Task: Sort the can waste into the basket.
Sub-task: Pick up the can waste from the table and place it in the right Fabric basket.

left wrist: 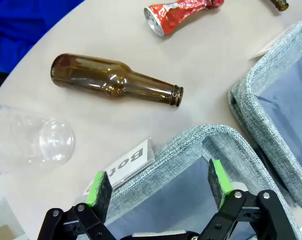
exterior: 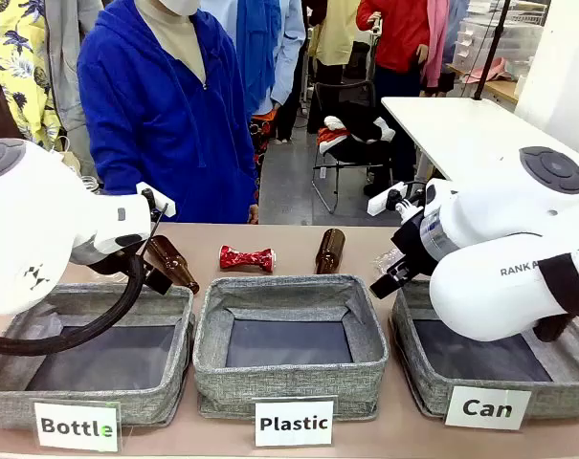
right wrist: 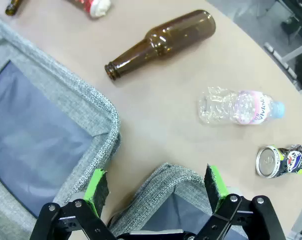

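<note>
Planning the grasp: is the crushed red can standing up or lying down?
Lying on its side. The crushed shiny red metal can rests lengthwise on the beige tabletop, its round end facing sideways.

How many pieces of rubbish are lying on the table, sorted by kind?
Brown glass bottles: 2
Clear plastic bottles: 2
Drink cans: 2, one crushed red and one black
Total: 6
</note>
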`<action>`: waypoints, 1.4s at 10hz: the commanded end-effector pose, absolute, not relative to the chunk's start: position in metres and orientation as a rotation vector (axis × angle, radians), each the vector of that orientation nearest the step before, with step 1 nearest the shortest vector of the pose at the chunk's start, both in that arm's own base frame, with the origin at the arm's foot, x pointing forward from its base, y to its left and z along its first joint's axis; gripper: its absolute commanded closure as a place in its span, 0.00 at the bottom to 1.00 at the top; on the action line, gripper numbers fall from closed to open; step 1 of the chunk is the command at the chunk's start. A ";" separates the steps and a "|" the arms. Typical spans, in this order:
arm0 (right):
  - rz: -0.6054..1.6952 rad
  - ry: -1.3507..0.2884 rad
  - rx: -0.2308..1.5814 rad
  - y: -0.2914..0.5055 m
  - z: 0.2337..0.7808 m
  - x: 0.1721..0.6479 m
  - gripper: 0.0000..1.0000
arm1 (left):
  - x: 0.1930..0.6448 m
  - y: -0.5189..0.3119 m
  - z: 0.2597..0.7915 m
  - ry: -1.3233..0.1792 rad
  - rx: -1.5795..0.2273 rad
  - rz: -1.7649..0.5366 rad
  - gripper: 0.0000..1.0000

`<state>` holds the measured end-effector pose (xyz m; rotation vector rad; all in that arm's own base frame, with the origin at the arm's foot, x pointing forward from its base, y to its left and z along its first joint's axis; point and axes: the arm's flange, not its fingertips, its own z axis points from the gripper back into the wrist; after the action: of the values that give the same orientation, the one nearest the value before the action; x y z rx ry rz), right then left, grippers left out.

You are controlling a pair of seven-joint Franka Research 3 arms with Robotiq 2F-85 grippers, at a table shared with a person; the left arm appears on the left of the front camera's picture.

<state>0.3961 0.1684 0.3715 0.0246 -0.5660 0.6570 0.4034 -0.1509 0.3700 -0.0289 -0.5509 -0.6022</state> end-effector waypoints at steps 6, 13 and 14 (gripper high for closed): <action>0.657 -0.566 0.025 0.168 0.371 0.396 0.00 | 0.403 -0.151 0.370 -0.551 -0.029 -0.602 0.00; 0.657 -0.566 0.025 0.168 0.371 0.396 0.00 | 0.403 -0.151 0.370 -0.551 -0.029 -0.602 0.00; 0.657 -0.566 0.025 0.168 0.371 0.396 0.00 | 0.403 -0.151 0.370 -0.551 -0.029 -0.602 0.00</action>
<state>0.3961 0.1685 0.3715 0.0242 -0.5660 0.6575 0.4034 -0.1509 0.3700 -0.0289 -0.5508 -0.6022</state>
